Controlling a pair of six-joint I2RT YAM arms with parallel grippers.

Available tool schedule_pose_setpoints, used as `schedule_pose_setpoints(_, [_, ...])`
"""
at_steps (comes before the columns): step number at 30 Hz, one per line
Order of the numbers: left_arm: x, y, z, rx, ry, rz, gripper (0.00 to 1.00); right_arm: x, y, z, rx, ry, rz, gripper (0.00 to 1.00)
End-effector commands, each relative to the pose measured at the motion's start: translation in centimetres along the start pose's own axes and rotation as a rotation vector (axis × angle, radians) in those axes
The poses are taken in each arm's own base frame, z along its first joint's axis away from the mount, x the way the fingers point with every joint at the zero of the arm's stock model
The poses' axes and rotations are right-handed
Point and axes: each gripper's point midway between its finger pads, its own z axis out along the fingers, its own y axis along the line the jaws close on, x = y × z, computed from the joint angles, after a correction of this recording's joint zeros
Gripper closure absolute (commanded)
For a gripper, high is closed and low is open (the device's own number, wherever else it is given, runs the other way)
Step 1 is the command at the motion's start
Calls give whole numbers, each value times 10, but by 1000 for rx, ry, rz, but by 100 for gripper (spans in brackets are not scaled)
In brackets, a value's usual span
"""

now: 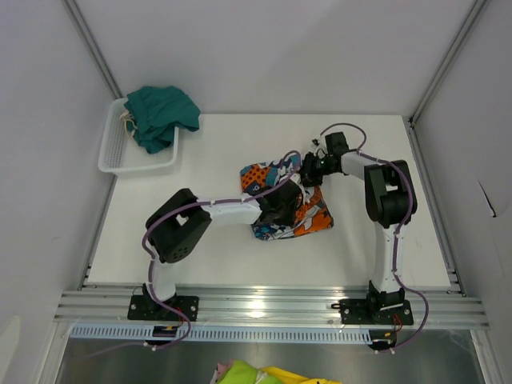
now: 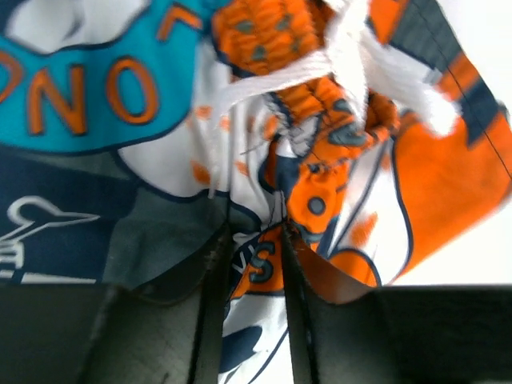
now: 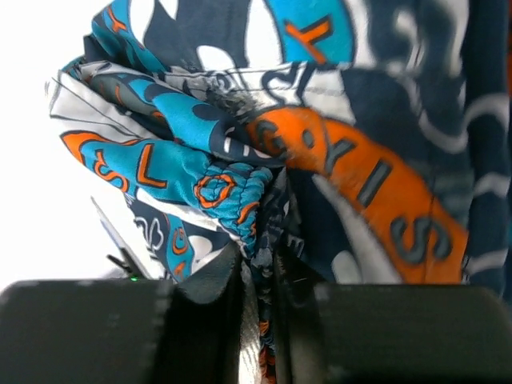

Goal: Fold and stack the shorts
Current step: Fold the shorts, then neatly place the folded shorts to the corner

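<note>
The left claw (image 1: 280, 210) is nearly closed, its two dark fingers pinching a fold of the busy orange, teal, white and grey patchwork shorts (image 1: 314, 218). In the left wrist view the left claw (image 2: 256, 240) shows only a narrow gap between the jaws, and that gap is filled with cloth just below the gathered waistband and its white drawstring (image 2: 352, 48). The right claw (image 1: 308, 170) has a similar hold at the far edge of the same garment. Its own camera shows the right claw (image 3: 260, 256) squeezed onto a bunched, elasticated hem, with the print (image 3: 360, 184) crowding the lens.

The patchwork shorts lie crumpled near the middle of the white table (image 1: 216, 152), between the two arms. With a grip on each side, I'd guess the arms mean to lift and spread the cloth flat so it can be folded. No fold is made yet.

The plain dark teal-green shorts (image 1: 164, 112) sit in a heap over the far rim of the white plastic mesh basket (image 1: 112, 156), well apart at the table's far left corner. They look set aside for their turn, so the stacking seems a long way off.
</note>
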Motion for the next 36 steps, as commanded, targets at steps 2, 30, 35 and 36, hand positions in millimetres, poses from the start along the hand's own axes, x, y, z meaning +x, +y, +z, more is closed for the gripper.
schedule_pose_setpoints(2, [0,-39,-19,116,-13,-73,62,-18,34,-8,34,-49,-169,54])
schedule_pose_setpoints(30, [-119,91,-120,179,-212,-43,14,137,95,-155,-31,-731,294,8])
schedule_pose_setpoints(35, [-116,96,-91,159,-133,2,21,159,73,-126,34,-683,387,5])
schedule_pose_setpoints(36, [-116,102,-87,128,-132,4,22,164,74,-118,38,-656,381,4])
